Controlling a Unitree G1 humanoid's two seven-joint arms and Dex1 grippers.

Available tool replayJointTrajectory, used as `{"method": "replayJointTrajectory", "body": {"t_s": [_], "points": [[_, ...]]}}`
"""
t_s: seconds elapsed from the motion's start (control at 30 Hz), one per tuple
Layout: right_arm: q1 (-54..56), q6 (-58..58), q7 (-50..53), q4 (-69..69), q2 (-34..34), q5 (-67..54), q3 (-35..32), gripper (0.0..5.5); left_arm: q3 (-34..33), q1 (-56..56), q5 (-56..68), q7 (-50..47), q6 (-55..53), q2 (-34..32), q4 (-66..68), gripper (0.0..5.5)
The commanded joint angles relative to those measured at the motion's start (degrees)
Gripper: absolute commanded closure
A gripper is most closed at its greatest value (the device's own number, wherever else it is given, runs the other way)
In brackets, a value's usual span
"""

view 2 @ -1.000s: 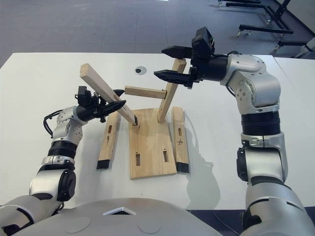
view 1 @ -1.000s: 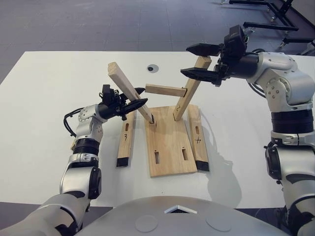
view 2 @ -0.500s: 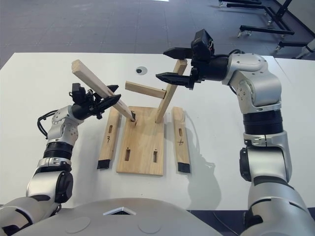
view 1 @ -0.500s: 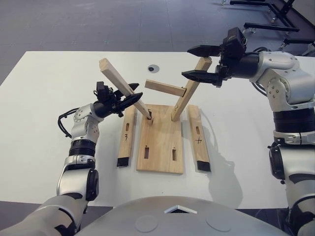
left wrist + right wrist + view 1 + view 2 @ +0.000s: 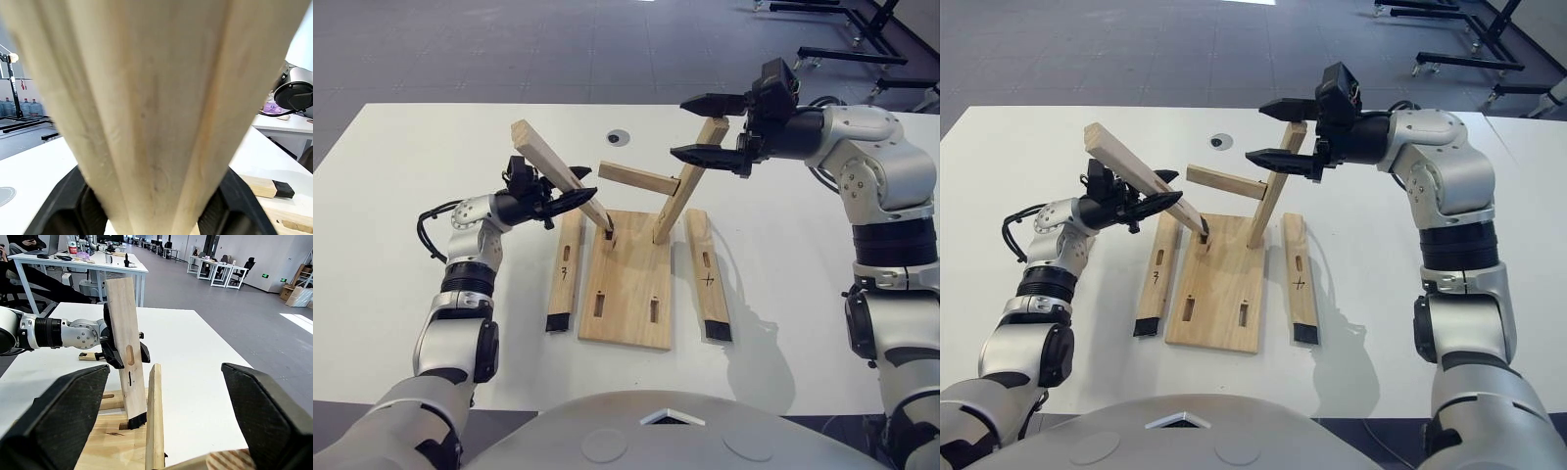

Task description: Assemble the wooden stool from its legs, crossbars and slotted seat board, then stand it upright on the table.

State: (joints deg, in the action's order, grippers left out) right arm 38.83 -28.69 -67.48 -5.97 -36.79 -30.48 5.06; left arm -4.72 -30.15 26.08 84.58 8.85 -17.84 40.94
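The slotted seat board point(image 5: 625, 299) lies flat on the white table point(image 5: 411, 196). A slanted leg point(image 5: 548, 164) stands with its black-tipped foot in a far slot, and my left gripper point(image 5: 576, 197) is shut on its middle; the left wrist view has this leg point(image 5: 156, 107) close up between the fingers point(image 5: 83, 208). A second leg point(image 5: 687, 186) leans in the neighbouring slot, with a crossbar point(image 5: 641, 177) sticking out to the left. My right gripper point(image 5: 698, 127) is open around that leg's top, its fingers point(image 5: 63, 416) wide apart and touching nothing.
Two loose slotted legs lie flat beside the board, one on the left point(image 5: 565, 272) and one on the right point(image 5: 707, 276). A round hole point(image 5: 618, 136) is set in the table behind the stool parts. Bare tabletop lies to the far left and near right.
The seat board has slid left and turned slightly. My left gripper has pulled its leg leftward with a greater slant. The right gripper has barely moved and stays open.
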Motion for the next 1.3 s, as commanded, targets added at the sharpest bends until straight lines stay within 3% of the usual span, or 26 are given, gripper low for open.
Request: {"method": "replayJointTrajectory", "body": {"t_s": [0.03, 0.27, 0.87, 1.3], "points": [[-5.3, -4.7, -2.1, -1.7, 0.9, 1.5, 4.9, 1.32, 3.6, -0.9, -4.1, 2.6, -0.4, -1.7, 1.5, 3.48], [-5.4, -5.2, -2.6, -1.3, 0.8, 1.3, 5.1, 1.32, 9.1, -2.3, -8.6, 5.5, 2.5, -4.8, 1.5, 3.48], [-5.4, -5.9, -4.3, -1.0, -0.1, 1.1, 6.4, 1.32, 6.7, -5.0, -5.6, 5.4, -4.6, -5.8, 5.5, 3.48], [-5.3, -5.7, -5.0, -1.2, 0.2, 0.8, 6.9, 1.32, 15.4, -7.6, -12.8, 7.8, 1.4, -8.7, 8.4, 3.48]]}}
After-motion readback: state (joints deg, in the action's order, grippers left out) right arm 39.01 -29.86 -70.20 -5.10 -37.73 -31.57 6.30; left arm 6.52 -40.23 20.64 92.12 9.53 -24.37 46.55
